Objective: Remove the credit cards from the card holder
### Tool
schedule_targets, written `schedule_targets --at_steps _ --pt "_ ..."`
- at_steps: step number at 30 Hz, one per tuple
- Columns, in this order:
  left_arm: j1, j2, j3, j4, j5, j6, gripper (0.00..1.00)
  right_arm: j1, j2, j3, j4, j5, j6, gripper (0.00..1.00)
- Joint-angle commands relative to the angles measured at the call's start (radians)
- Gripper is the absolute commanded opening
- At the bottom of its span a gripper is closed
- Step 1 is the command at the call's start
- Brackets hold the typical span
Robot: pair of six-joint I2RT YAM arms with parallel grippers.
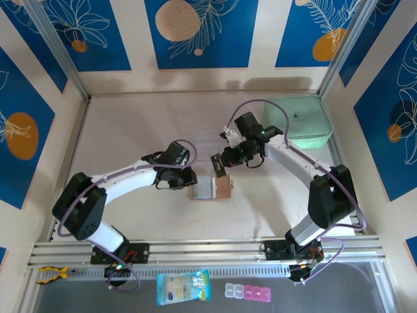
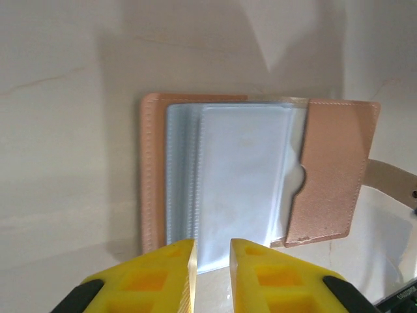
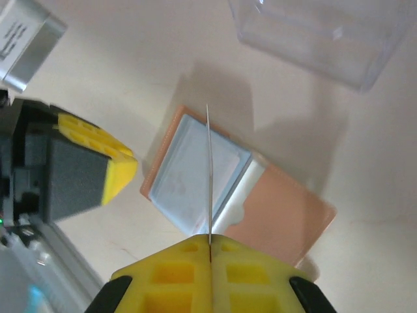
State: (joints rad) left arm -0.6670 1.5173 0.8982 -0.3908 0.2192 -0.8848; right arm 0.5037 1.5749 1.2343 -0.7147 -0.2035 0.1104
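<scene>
Right gripper (image 3: 210,242): you have it pinched shut on a thin card (image 3: 208,169), edge-on at frame centre.
Left gripper (image 2: 212,270): your jaws stand a narrow slit apart, lower centre.
Wallet (image 1: 210,187): open on the table (image 1: 130,130), mid-frame between both grippers.

so the count: one card holder (image 1: 210,187), one credit card (image 3: 208,169), one mint-green case (image 1: 298,122) at 2 o'clock, one clear box (image 3: 313,32), one blue-and-yellow packet (image 1: 184,287) and one pill strip (image 1: 251,292) at 6 o'clock.
</scene>
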Motion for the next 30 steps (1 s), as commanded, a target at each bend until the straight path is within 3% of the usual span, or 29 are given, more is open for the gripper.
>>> schedule_targets --at_steps 1,5,11,16,30 --pt "0.037 -0.056 -0.045 0.010 -0.033 -0.018 0.23 0.016 0.032 0.063 -0.118 0.041 -0.302 0.00" --pt "0.064 -0.102 -0.081 0.020 -0.035 -0.027 0.24 0.029 0.089 0.172 -0.185 0.091 -0.535 0.00" --pt "0.081 -0.135 -0.126 0.053 -0.025 -0.044 0.24 0.023 0.194 0.331 -0.235 0.164 -0.719 0.00" --pt "0.082 -0.150 -0.172 0.114 -0.006 -0.079 0.24 0.012 0.291 0.455 -0.271 0.167 -0.825 0.00" --pt "0.116 -0.212 -0.182 0.073 -0.034 -0.065 0.23 -0.005 0.552 0.773 -0.418 0.175 -0.962 0.00"
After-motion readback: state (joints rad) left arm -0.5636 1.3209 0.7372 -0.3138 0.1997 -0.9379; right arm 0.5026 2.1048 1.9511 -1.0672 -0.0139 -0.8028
